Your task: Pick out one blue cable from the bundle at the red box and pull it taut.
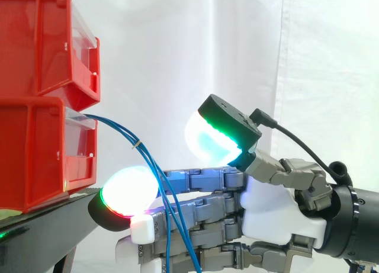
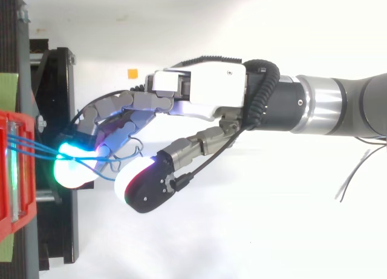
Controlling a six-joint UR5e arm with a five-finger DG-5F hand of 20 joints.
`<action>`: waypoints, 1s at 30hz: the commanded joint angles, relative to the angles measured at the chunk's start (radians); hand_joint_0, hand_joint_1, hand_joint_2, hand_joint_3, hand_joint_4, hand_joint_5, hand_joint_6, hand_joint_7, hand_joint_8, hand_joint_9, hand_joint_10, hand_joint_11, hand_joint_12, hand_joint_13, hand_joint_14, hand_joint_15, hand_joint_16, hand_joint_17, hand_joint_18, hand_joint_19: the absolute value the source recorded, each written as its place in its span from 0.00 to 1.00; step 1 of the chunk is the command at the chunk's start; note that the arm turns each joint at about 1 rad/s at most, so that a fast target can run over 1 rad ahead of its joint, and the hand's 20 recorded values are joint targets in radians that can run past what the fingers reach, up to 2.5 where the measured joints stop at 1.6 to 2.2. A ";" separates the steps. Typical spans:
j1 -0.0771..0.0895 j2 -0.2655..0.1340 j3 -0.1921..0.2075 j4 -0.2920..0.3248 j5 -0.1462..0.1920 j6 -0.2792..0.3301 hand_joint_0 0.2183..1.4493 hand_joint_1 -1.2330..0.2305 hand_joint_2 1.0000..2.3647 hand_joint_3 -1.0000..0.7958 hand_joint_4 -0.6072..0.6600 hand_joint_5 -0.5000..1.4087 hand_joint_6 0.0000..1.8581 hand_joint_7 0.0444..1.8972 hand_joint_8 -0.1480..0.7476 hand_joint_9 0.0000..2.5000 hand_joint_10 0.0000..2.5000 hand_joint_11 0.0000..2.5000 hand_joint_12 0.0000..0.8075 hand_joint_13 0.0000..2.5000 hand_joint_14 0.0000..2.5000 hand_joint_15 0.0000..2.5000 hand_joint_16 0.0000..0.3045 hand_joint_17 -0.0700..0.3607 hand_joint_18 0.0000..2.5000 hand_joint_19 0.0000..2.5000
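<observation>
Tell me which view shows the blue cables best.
Side view: the blue cables leave the lower red bin, arc down and cross in front of the fingers. The top view catches a short stretch between bin and fingers.

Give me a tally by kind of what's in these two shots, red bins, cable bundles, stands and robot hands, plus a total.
Red bins: 2
Blue cable bundle: 1
Black stand: 1
Robot hand: 1
Total: 5
</observation>
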 commanded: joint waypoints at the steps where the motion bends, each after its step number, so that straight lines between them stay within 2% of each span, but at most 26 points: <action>1: -0.001 -0.001 0.002 -0.002 0.000 -0.004 0.28 0.47 0.00 0.31 0.64 0.19 0.27 0.44 0.43 0.31 0.00 0.13 0.40 0.22 0.00 0.12 0.15 0.39 0.13 0.20; 6: -0.001 -0.001 0.014 -0.016 -0.002 -0.001 0.28 0.48 0.00 0.31 0.64 0.19 0.27 0.45 0.44 0.31 0.00 0.12 0.40 0.22 0.01 0.12 0.15 0.39 0.13 0.20; 10: -0.007 -0.001 0.025 -0.031 -0.008 -0.001 0.28 0.48 0.00 0.31 0.64 0.19 0.27 0.45 0.44 0.31 0.00 0.13 0.40 0.22 0.00 0.12 0.15 0.39 0.13 0.20; 20: -0.010 -0.001 0.025 -0.033 -0.019 -0.001 0.29 0.48 0.01 0.32 0.63 0.19 0.27 0.46 0.43 0.31 0.00 0.13 0.40 0.22 0.00 0.12 0.14 0.39 0.13 0.20; 30: -0.027 -0.001 0.025 -0.035 -0.023 -0.003 0.29 0.47 0.01 0.32 0.63 0.19 0.27 0.47 0.43 0.31 0.00 0.13 0.40 0.22 0.01 0.12 0.14 0.39 0.13 0.21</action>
